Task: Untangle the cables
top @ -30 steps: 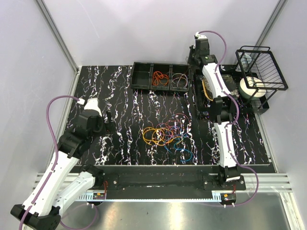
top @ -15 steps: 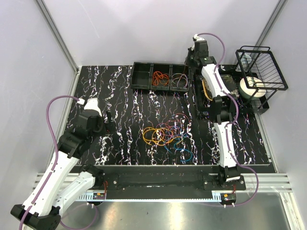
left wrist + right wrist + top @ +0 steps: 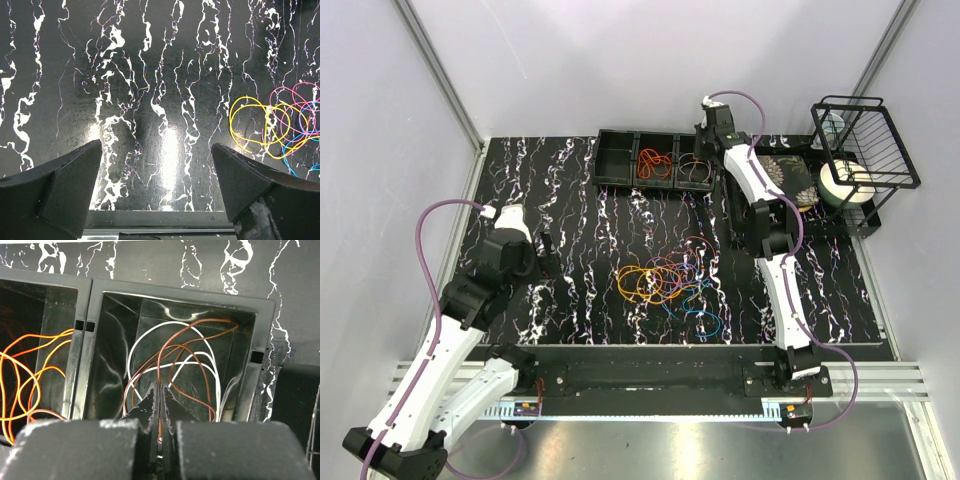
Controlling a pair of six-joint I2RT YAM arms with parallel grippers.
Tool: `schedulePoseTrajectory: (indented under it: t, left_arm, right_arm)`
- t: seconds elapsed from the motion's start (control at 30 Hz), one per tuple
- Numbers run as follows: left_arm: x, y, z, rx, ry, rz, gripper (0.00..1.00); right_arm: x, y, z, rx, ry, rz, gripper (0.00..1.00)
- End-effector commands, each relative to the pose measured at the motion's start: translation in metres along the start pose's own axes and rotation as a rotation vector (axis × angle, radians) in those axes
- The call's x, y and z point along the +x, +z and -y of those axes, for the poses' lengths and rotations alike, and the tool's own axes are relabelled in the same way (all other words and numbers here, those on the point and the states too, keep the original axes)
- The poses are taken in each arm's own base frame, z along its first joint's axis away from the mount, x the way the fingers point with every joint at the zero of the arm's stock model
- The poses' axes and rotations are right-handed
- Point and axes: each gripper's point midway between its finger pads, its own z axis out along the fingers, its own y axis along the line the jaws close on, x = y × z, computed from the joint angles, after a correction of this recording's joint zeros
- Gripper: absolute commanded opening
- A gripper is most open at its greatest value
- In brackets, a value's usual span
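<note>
While the cables [image 3: 665, 283] lie tangled at the middle of the bench [image 3: 540, 200], with yellow, pink, blue and orange loops overlapping, the tray [image 3: 615, 160] behind holds orange loops [image 3: 655, 163] in its middle compartment and brown and white loops [image 3: 175, 360] in its right one. The right gripper [image 3: 159, 390] hangs over that right compartment, jaws pressed together, nothing clearly pinched. The left gripper [image 3: 156, 148] gapes wide over bare bench beside the tangle. Suggest taking one outer loop and lifting slowly so neighbours slip off. No legible writing.

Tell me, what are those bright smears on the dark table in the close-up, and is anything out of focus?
Left wrist view: lamp glare on the glossy table, with the left gripper's fingers soft. Right wrist view: sheen on the tray wall, the right gripper's fingers blurred. Top view: even light, sharp.
</note>
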Motion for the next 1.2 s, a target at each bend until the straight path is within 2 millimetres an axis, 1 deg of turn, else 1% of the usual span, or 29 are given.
schedulePoseTrajectory:
  t: [0.0,0.03,0.07,0.1,0.17,0.2,0.23,0.27,0.3,0.37,0.4,0.47,0.5,0.53,0.57,0.6,0.63,0.7,0.8,0.87,0.93,0.97,1.03,1.1,1.13,1.17]
  left_arm:
    - [-0.012,0.0,0.004,0.02,-0.015,0.049,0.95]
    - [-0.012,0.001,0.004,0.019,-0.017,0.051,0.95]
    - [-0.012,0.0,0.005,0.021,-0.018,0.052,0.95]
    - [-0.012,0.0,0.005,0.021,-0.018,0.052,0.95]
    - [-0.012,0.0,0.004,0.021,-0.016,0.052,0.95]
    - [-0.012,0.0,0.004,0.02,-0.016,0.051,0.95]
    - [-0.013,-0.001,0.004,0.023,-0.017,0.056,0.95]
    - [-0.013,-0.001,0.004,0.023,-0.019,0.056,0.95]
    - [-0.013,-0.001,0.004,0.023,-0.017,0.056,0.94]
    - [-0.013,-0.002,0.004,0.025,-0.019,0.06,0.94]
    - [-0.014,-0.002,0.004,0.026,-0.019,0.063,0.94]
    - [-0.014,-0.003,0.004,0.027,-0.021,0.064,0.94]
    - [-0.014,-0.003,0.004,0.027,-0.02,0.065,0.94]
    - [-0.013,-0.003,0.004,0.027,-0.022,0.065,0.94]
    - [-0.014,-0.004,0.004,0.028,-0.023,0.068,0.94]
    - [-0.014,-0.004,0.004,0.028,-0.023,0.068,0.94]
    - [-0.014,-0.004,0.004,0.028,-0.023,0.068,0.94]
    - [-0.014,-0.003,0.004,0.028,-0.021,0.067,0.94]
    - [-0.015,-0.005,0.004,0.03,-0.024,0.072,0.94]
    - [-0.015,-0.005,0.004,0.031,-0.024,0.073,0.94]
    - [-0.015,-0.006,0.004,0.032,-0.025,0.076,0.94]
    - [-0.015,-0.005,0.004,0.031,-0.025,0.075,0.94]
    - [-0.015,-0.006,0.004,0.034,-0.025,0.077,0.94]
    - [-0.015,-0.006,0.005,0.035,-0.025,0.076,0.94]
    - [-0.015,-0.006,0.005,0.036,-0.026,0.078,0.94]
    - [-0.015,-0.006,0.005,0.036,-0.026,0.078,0.94]
  right_arm:
    - [-0.018,-0.006,-0.002,0.041,-0.044,0.056,0.03]
    - [-0.02,-0.009,-0.003,0.042,-0.05,0.056,0.05]
    - [-0.025,-0.012,-0.003,0.043,-0.051,0.065,0.11]
    - [-0.027,-0.016,-0.007,0.04,-0.057,0.07,0.14]
    - [-0.04,-0.027,-0.01,0.038,-0.06,0.093,0.21]
    - [-0.043,-0.03,-0.01,0.038,-0.061,0.1,0.27]
    - [-0.052,-0.04,-0.013,0.035,-0.063,0.117,0.31]
    - [-0.056,-0.044,-0.014,0.038,-0.064,0.124,0.34]
    - [-0.064,-0.052,-0.014,0.041,-0.065,0.137,0.39]
    - [-0.066,-0.059,-0.015,0.048,-0.066,0.134,0.44]
    - [-0.07,-0.066,-0.016,0.049,-0.064,0.137,0.47]
    - [-0.071,-0.073,-0.015,0.054,-0.066,0.132,0.49]
    - [-0.078,-0.082,-0.019,0.051,-0.064,0.144,0.5]
    - [-0.079,-0.086,-0.02,0.054,-0.066,0.146,0.54]
    - [-0.08,-0.089,-0.022,0.053,-0.067,0.148,0.55]
    - [-0.085,-0.098,-0.025,0.05,-0.07,0.158,0.58]
    - [-0.088,-0.102,-0.026,0.052,-0.073,0.163,0.62]
    - [-0.091,-0.112,-0.032,0.057,-0.085,0.167,0.65]
    - [-0.09,-0.121,-0.041,0.065,-0.105,0.168,0.72]
    - [-0.084,-0.12,-0.043,0.067,-0.112,0.151,0.75]
    - [-0.077,-0.118,-0.049,0.057,-0.108,0.131,0.74]
    - [-0.074,-0.117,-0.052,0.043,-0.105,0.122,0.72]
    - [-0.065,-0.114,-0.067,-0.001,-0.104,0.101,0.7]
    - [-0.058,-0.108,-0.077,-0.021,-0.114,0.089,0.69]
    - [-0.056,-0.108,-0.088,-0.039,-0.128,0.089,0.69]
    - [-0.05,-0.101,-0.092,-0.042,-0.141,0.08,0.69]
